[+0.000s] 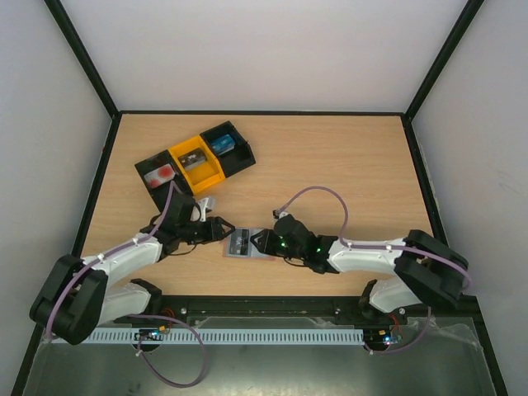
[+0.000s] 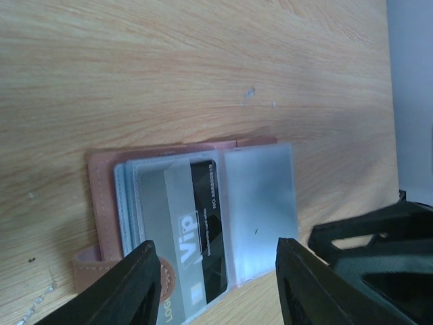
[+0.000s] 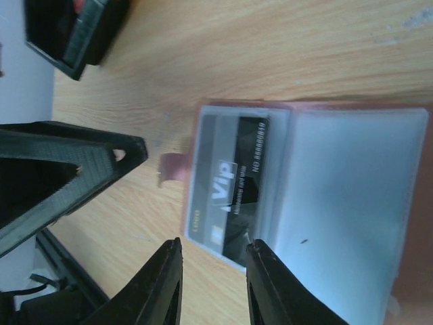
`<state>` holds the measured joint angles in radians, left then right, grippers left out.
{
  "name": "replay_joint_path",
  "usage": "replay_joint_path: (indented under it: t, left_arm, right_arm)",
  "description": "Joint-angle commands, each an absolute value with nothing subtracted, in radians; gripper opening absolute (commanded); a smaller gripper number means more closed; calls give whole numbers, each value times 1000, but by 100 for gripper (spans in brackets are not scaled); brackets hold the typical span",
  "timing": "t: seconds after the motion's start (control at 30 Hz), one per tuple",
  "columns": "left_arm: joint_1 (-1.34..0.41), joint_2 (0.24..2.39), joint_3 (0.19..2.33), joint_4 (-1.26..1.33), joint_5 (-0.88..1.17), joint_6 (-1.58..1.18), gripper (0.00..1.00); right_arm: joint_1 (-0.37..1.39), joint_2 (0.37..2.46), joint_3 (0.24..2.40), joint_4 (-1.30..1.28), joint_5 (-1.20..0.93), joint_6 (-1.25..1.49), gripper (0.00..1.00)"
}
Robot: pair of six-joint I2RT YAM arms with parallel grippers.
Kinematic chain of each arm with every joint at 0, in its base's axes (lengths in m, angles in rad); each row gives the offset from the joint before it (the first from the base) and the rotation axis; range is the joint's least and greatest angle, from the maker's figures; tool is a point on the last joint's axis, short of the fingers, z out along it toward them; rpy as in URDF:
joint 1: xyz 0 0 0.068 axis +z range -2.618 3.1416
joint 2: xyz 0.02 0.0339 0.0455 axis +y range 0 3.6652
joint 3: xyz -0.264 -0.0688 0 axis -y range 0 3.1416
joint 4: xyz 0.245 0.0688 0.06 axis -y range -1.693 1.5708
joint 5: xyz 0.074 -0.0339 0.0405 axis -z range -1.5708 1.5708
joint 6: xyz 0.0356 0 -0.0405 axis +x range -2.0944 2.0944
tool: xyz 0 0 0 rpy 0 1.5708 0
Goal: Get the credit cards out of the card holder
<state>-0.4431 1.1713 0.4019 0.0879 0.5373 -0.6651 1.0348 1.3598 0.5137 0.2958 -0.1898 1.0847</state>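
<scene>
The card holder (image 1: pixel 243 245) lies open on the wooden table between my two grippers, with a brownish cover and pale blue-grey clear sleeves. A dark credit card (image 2: pixel 203 223) with pale "Vip" lettering sits in one sleeve. It also shows in the right wrist view (image 3: pixel 233 189), with the holder (image 3: pixel 345 203) around it. My left gripper (image 2: pixel 216 284) is open and empty, its fingers straddling the holder's near edge. My right gripper (image 3: pixel 213 271) is open and empty, one fingertip (image 3: pixel 260 261) near the card's corner. Whether it touches the card cannot be told.
A black-and-yellow three-section tray (image 1: pixel 249 155) stands at the back left, holding a red-and-white item (image 1: pixel 159 174) and a blue item (image 1: pixel 221 143). Its corner shows in the right wrist view (image 3: pixel 74 40). Each gripper appears in the other's wrist view.
</scene>
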Motion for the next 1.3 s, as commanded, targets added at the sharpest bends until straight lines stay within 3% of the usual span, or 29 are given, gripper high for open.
replay_joint_path:
  t: [0.0,0.27,0.73,1.03,1.27]
  left_arm:
    - [-451,1193,361,213,584,-738,46]
    - [-462,1258,325,249,532,-745,35]
    - [-560,1303,232,370,531,-839,27]
    - [-570,1253,284,247,425,-815,23]
    - [-572,1096,318,169,422,-827,21]
  right_arm:
    - [1037,1434,536,359,-177,1090,26]
    - [1037,1537,516,412,-191,1088,25]
    - [1037,1477,458,286,-95,1027,22]
    - [1037,1484,531,332,-140,980,22]
    - [1032,1525,557,320,-136,969,20]
